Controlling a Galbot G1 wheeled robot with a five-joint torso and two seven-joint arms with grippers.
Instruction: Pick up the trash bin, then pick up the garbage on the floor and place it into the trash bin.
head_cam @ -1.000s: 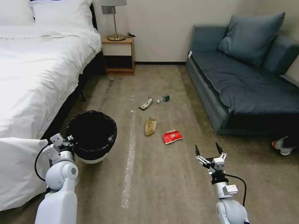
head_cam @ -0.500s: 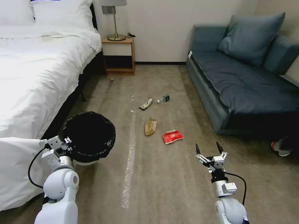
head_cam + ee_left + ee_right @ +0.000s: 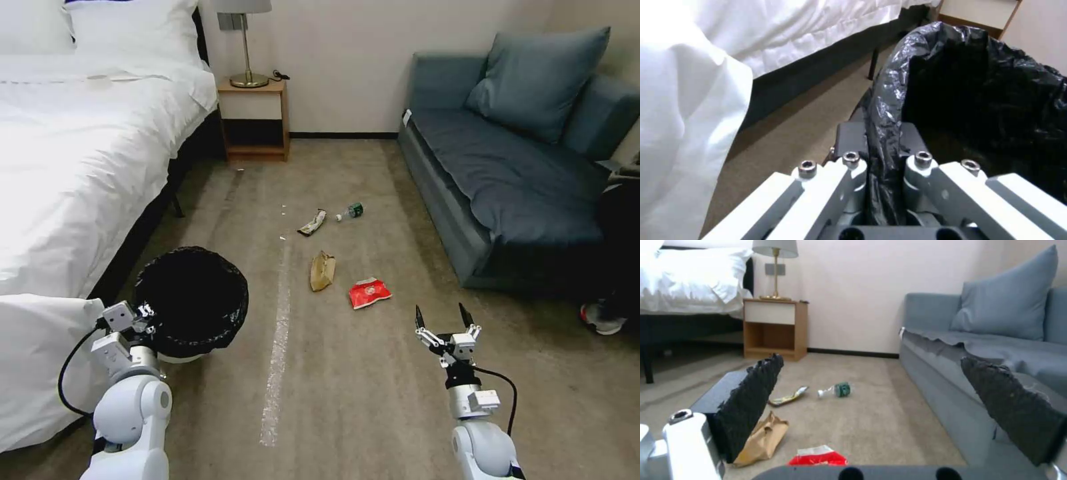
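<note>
Ahead of spread right pincer (image 3: 439, 316): garbage (image 3: 369, 292).

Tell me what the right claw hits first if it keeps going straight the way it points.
Probably the sofa or the far wall: the open right claw aims forward and level over bare carpet, passing above the red packet. Depth is uncertain.

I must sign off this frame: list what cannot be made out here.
- Inside of the trash bin: head and left wrist views, black liner too dark to show contents.
- Bin's white base: head view, mostly hidden under the liner and behind the left pincer.
- Bottle label text: too small.
- Red packet: right wrist view, partly hidden behind the right pincer body.
</note>
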